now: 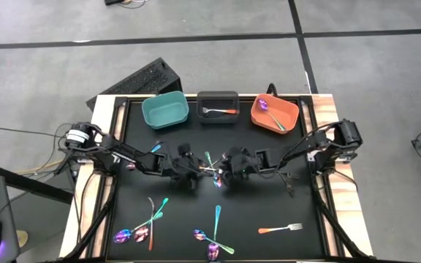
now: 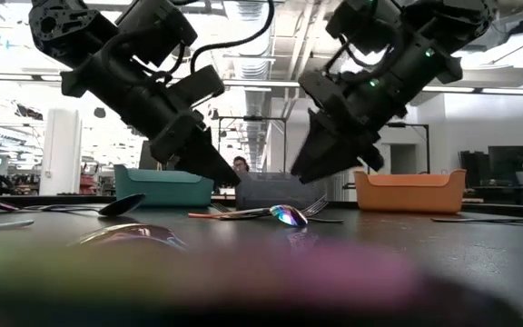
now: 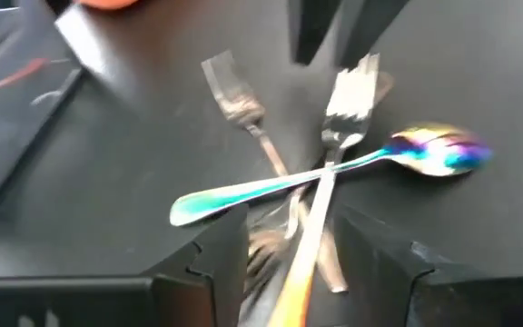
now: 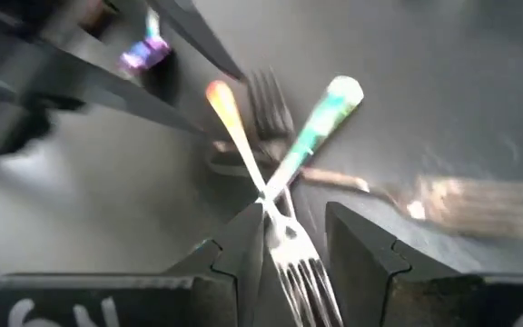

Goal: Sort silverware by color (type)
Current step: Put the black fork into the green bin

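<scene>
A small pile of silverware lies at the table's middle. It holds an orange-handled fork, an iridescent spoon crossing it, and a silver fork. My left gripper is open, its fingers on either side of the fork's orange handle. My right gripper is open too, and straddles the same fork's tine end. In the low view both sets of fingertips hang a little above the pile.
At the far edge stand a teal bin, a dark grey bin holding an orange-handled fork, and an orange bin holding an iridescent piece. Near the front edge lie more iridescent pieces and an orange-handled fork.
</scene>
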You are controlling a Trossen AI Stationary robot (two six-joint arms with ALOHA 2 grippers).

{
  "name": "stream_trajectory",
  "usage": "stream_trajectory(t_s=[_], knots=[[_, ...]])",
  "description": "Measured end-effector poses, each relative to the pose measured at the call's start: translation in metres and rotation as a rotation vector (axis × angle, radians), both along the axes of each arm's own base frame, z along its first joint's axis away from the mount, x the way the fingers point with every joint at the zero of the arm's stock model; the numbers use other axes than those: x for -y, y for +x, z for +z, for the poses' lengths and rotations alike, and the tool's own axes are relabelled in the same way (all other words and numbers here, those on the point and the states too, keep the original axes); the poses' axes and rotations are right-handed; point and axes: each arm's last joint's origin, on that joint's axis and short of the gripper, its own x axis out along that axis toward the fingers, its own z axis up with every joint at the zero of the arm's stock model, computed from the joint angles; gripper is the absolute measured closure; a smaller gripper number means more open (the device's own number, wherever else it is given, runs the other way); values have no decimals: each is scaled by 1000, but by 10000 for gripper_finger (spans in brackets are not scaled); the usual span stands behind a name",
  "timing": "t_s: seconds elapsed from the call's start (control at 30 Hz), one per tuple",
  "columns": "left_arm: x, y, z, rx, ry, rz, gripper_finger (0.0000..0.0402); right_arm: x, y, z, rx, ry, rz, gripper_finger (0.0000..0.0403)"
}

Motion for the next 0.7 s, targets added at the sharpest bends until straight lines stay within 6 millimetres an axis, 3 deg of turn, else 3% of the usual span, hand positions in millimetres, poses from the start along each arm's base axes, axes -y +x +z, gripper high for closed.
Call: stream_trajectory(t_s=[0.1, 0.3, 0.7], knots=[[-6, 0, 0, 0, 14, 49, 264, 8, 1, 1, 14, -40, -51, 264], [-10, -1, -1, 2, -22, 83, 268, 39, -12, -10, -120, -49, -309, 265], [-10, 0, -1, 6, -22, 82, 268, 63, -7, -40, -215, 18, -292, 265]])
